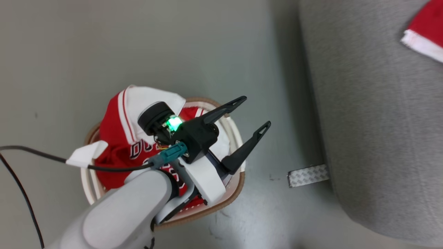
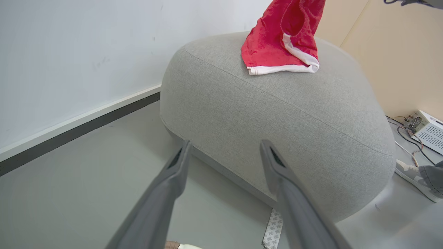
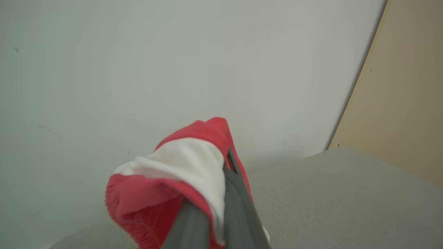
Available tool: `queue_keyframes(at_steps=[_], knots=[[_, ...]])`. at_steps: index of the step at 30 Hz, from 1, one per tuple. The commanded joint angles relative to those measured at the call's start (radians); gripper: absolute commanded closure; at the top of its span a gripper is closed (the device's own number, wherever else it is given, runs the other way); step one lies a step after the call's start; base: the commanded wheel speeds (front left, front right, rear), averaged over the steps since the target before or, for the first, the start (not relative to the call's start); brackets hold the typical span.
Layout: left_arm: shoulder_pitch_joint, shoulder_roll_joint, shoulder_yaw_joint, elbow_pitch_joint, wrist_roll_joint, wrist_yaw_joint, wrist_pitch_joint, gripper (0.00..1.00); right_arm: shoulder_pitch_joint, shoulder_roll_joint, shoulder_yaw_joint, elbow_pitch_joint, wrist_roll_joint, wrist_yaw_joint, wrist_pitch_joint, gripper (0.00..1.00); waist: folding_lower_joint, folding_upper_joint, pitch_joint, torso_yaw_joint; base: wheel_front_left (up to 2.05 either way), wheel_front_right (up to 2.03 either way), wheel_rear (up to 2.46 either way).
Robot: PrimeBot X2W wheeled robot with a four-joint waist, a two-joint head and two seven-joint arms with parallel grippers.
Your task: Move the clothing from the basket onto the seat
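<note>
Left fingers (image 1: pixel 256 111) spread wide and empty, hanging over the basket (image 1: pixel 225 202), where a red-and-white jersey (image 1: pixel 117 138) lies heaped above the rim, lettering up. They point across the floor (image 1: pixel 207 41) toward the seat (image 1: pixel 373 121) rather than down into the pile, so I judge this arm is waiting its turn while the other works. Between basket and seat, a strip of patterned tape (image 1: pixel 308 175) lies on the floor at the seat's foot, likely a marker for where the seat stands. Farther off, my right fingers (image 3: pixel 221 180) are pinched tight on a fold of a second garment (image 2: pixel 277 45), red with a white hem. It hangs from them with its lower edge touching the seat's rounded top, low enough, I reckon, to settle without sliding off once let go. One piece is nearly delivered; the jersey is yet to be fetched. Beyond the seat rise a pale wall (image 2: pixel 69 52) and a tan panel (image 2: pixel 398 69).
</note>
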Motion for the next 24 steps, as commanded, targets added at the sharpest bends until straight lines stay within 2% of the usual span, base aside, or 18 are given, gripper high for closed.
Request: queue_keyframes(at_steps=[1, 3, 4, 5, 7, 11, 14, 19, 24], knots=[[-0.008, 0.008, 0.003, 0.002, 0.017, 0.0, -0.004, 0.0, -0.003, 0.016, -0.016, 0.018, -0.018, -0.002, -0.002, 1.0, -0.0002, 0.0, 0.056, 0.044, 0.0, 0.0, 0.0], [-0.011, 0.013, 0.004, 0.014, 0.023, 0.004, -0.015, 0.0, 0.019, 0.037, -0.1, 0.067, -0.093, -0.002, -0.003, 1.0, -0.0002, 0.0, 0.062, 0.049, 0.0, 0.0, 0.0], [-0.011, 0.014, 0.003, 0.021, 0.026, 0.003, -0.023, 0.0, 0.041, 0.057, -0.136, 0.086, -0.124, -0.002, -0.003, 0.9, -0.0002, 0.0, 0.062, 0.052, 0.0, 0.0, 0.0], [-0.01, 0.016, 0.003, 0.028, 0.028, 0.004, -0.027, 0.0, 0.06, 0.082, -0.178, 0.1, -0.149, -0.002, -0.003, 0.67, -0.0002, 0.0, 0.061, 0.053, 0.0, 0.0, 0.0], [-0.001, 0.02, 0.006, 0.046, 0.023, 0.009, -0.036, 0.0, 0.096, 0.12, -0.255, 0.115, -0.196, -0.002, -0.003, 0.0, -0.0002, 0.0, 0.052, 0.049, 0.0, 0.0, 0.0], [0.019, 0.035, 0.015, 0.073, 0.007, 0.017, -0.048, 0.0, 0.162, 0.208, -0.347, 0.098, -0.263, -0.002, -0.003, 0.0, -0.0002, 0.0, 0.026, 0.031, 0.0, 0.0, 0.0], [0.036, 0.047, 0.025, 0.09, 0.0, 0.028, -0.061, 0.0, 0.207, 0.258, -0.36, 0.074, -0.293, -0.002, -0.002, 0.0, -0.0002, 0.0, -0.005, 0.015, 0.0, 0.0, 0.0], [0.077, 0.049, 0.045, 0.123, -0.008, 0.06, -0.117, 0.0, 0.297, 0.334, -0.317, -0.027, -0.29, -0.002, -0.002, 0.0, -0.0002, 0.0, -0.079, -0.001, 0.0, 0.0, 0.0], [0.131, 0.042, 0.062, 0.173, -0.025, 0.094, -0.179, 0.0, 0.432, 0.375, -0.244, -0.198, -0.268, -0.002, -0.002, 0.0, -0.0002, 0.0, -0.174, 0.001, 0.0, 0.0, 0.0]])
